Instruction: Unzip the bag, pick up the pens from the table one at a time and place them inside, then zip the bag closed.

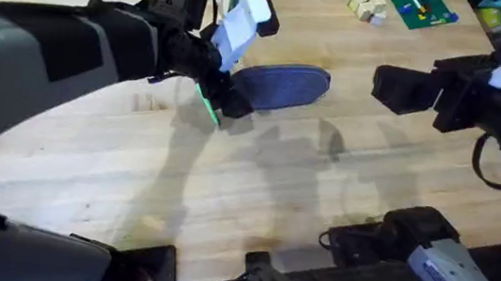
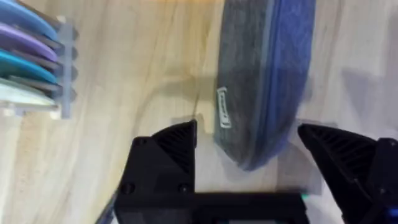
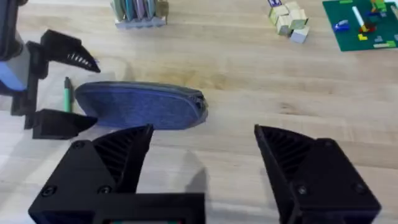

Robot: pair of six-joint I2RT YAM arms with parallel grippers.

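The blue-grey bag (image 1: 283,85) lies on the light-wood table (image 1: 254,188), long side across. My left gripper (image 1: 222,99) is open at the bag's left end, one finger on each side of it (image 2: 249,149). The bag (image 2: 264,74) has a small label on its grey side. A green pen (image 3: 67,94) shows just beyond that end of the bag (image 3: 140,106), between the left gripper's fingers (image 3: 74,57); a bit of it also shows green (image 1: 207,107). My right gripper (image 1: 403,87) hangs open to the right of the bag (image 3: 199,155), holding nothing.
A rack of coloured flat pieces (image 2: 31,56) (image 3: 138,11) stands on the far side of the bag. Wooden blocks (image 1: 365,4) and a green baseplate with small parts (image 1: 422,7) sit at the back right. Bare wood stretches in front of the bag.
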